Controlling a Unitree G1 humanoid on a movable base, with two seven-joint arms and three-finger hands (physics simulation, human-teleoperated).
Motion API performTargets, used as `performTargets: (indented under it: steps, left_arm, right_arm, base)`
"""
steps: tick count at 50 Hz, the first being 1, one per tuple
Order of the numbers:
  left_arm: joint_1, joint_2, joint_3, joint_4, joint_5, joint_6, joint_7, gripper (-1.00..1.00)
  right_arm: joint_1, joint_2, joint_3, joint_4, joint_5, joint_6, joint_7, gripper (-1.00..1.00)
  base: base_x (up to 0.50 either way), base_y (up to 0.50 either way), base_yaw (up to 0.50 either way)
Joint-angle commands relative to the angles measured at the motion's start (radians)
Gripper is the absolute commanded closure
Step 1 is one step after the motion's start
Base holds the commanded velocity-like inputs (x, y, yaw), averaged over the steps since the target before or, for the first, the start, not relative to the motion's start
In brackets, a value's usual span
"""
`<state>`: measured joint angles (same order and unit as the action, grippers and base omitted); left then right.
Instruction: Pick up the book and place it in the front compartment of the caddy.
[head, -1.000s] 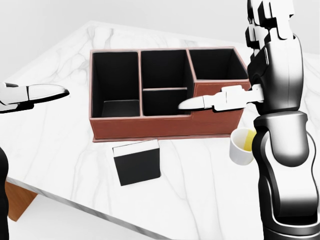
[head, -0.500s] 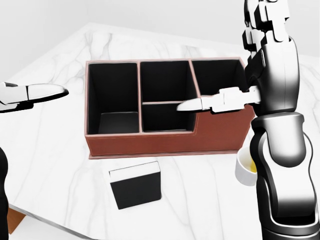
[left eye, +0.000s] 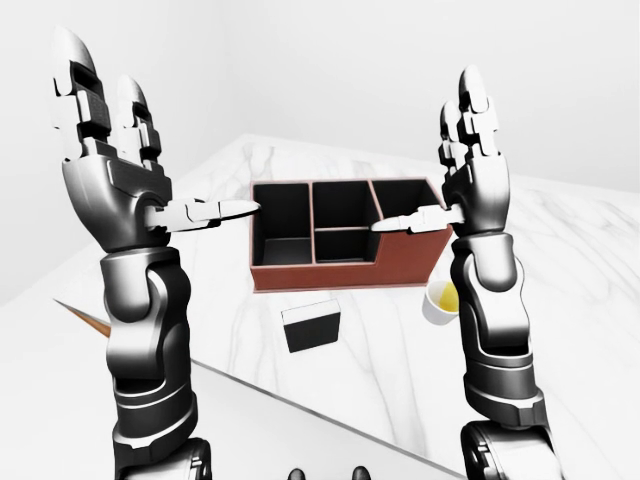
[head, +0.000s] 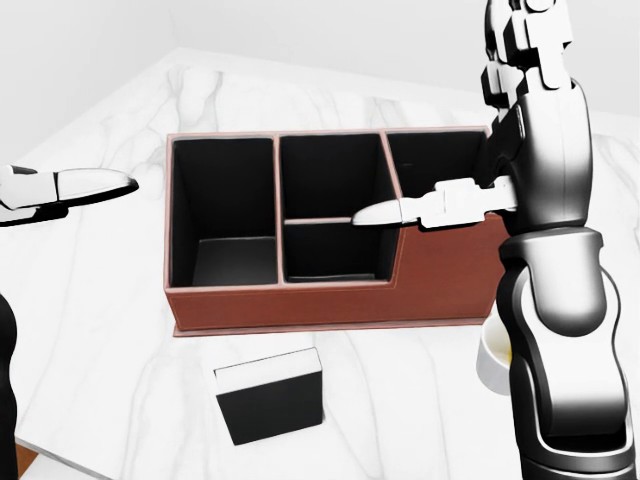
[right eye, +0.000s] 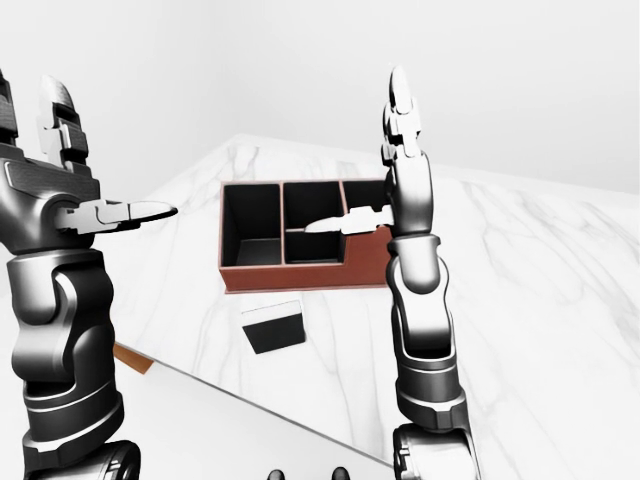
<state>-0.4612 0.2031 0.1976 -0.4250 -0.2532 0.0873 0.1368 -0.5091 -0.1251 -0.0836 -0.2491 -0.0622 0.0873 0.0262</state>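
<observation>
- Marble table (head: 120, 300): white w/ grey veins, fills most of head view; near edge runs diagonally across bottom of the eye views.
- Caddy (head: 330, 305): red-brown box, black inside, sits on table at mid head view. Tall compartment at its left, two smaller ones stacked in the middle (top/bottom in view), one more at upper right partly behind the right arm. Lower-right part is a solid brown face. All visible compartments look bare.
- Right arm (left eye: 490, 320): upright at right of head view, covers caddy's right end and part of the cup.
- Left arm (left eye: 145, 330): upright at left of left-eye view, well clear of caddy and book.
- Right hand (left eye: 470, 170): raised above table, fingers straight up and spread, thumb (head: 400, 211) pointing to view left over the caddy. Fully open, holding nothing.
- Left hand (left eye: 110, 160): raised, fingers up, thumb pointing view right toward caddy. Fully open, nothing in it. In head view only its thumb and a strip of the arm show at left edge.
- Book (head: 270, 394): black cover, white page edge along its top, standing upright on table just below caddy's lower-left wall in head view. Not touching caddy, no hand near it.
- Cup (left eye: 440, 301): white, yellowish inside, on table beside caddy's lower-right corner, half hidden by right arm in head view.
</observation>
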Motion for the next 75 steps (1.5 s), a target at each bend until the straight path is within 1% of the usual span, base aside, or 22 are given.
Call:
performTargets:
  steps: [1, 27, 49, 68, 71, 75]
  left_arm:
    - [0.0, 0.0, 0.0, 0.002, 0.001, 0.0, 0.0, -1.0]
    - [-0.002, 0.006, 0.005, -0.002, -0.008, 0.0, 0.003, -1.0]
    - [0.003, 0.0, 0.0, -0.003, 0.001, 0.0, 0.0, -1.0]
    - [0.001, 0.002, 0.002, -0.009, -0.001, 0.0, 0.0, -1.0]
    - [0.0, 0.002, 0.002, -0.007, -0.001, 0.0, 0.0, -1.0]
    - [0.001, 0.002, 0.002, -0.011, -0.003, 0.0, 0.002, -1.0]
  right_arm:
    - [0.002, 0.001, -0.001, 0.004, -0.002, 0.0, -0.002, -1.0]
    - [-0.005, 0.002, 0.002, -0.01, 0.009, 0.0, -0.001, -1.0]
    - [0.005, 0.007, 0.003, -0.003, 0.01, 0.0, 0.002, -1.0]
    - [0.01, 0.011, 0.01, -0.003, 0.003, 0.0, 0.002, -1.0]
    - [0.014, 0.008, 0.019, -0.004, -0.029, 0.0, -0.005, -1.0]
    - [0.02, 0.018, 0.019, -0.014, -0.023, 0.0, 0.013, -1.0]
  base:
    - [0.0, 0.0, 0.0]
    - [0.0, 0.0, 0.0]
    - [0.0, 0.0, 0.0]
    - [0.27, 0.11, 0.0]
    - [0.0, 0.0, 0.0]
    - [0.0, 0.0, 0.0]
